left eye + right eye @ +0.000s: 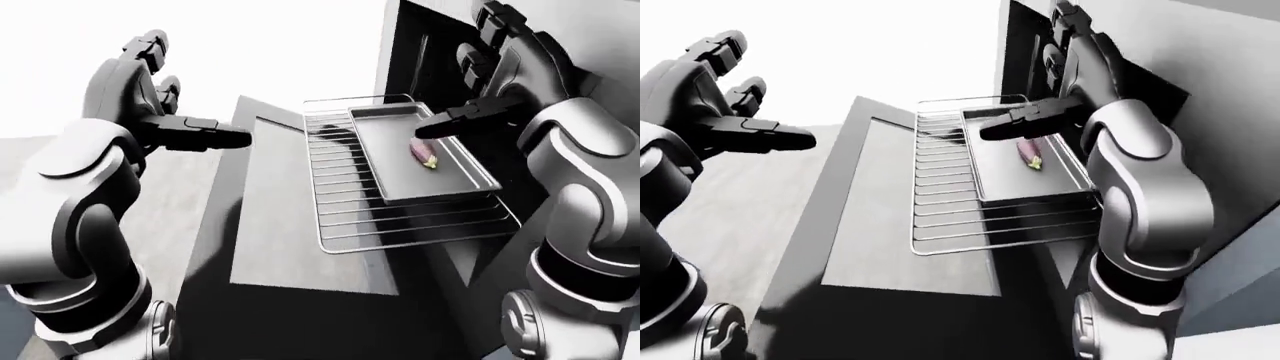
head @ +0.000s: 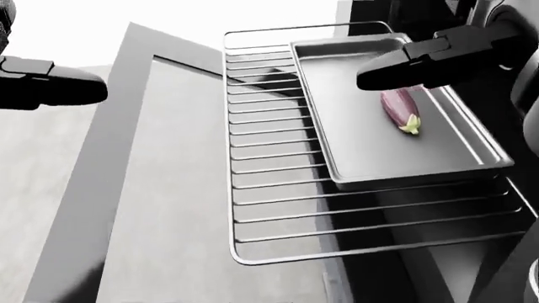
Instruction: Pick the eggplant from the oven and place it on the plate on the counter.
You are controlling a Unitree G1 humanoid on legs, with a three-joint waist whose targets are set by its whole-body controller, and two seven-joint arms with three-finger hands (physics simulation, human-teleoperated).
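Observation:
A small purple eggplant [image 2: 399, 108] with a green stem lies on a grey baking tray [image 2: 362, 151]. The tray rests on a wire rack [image 2: 270, 189] pulled out over the open oven door [image 2: 143, 189]. My right hand [image 1: 478, 82] is open above the tray's upper right part, and one of its dark fingers [image 2: 404, 68] stretches just above the eggplant without touching it. My left hand [image 1: 175, 105] is open too, holding nothing, off to the left of the door. No plate shows in any view.
The dark oven cavity [image 1: 430, 52] opens at the top right behind the rack. Grey floor [image 2: 33, 189] lies to the left of the door. A grey cabinet face [image 1: 1240, 247] stands to the right of the oven.

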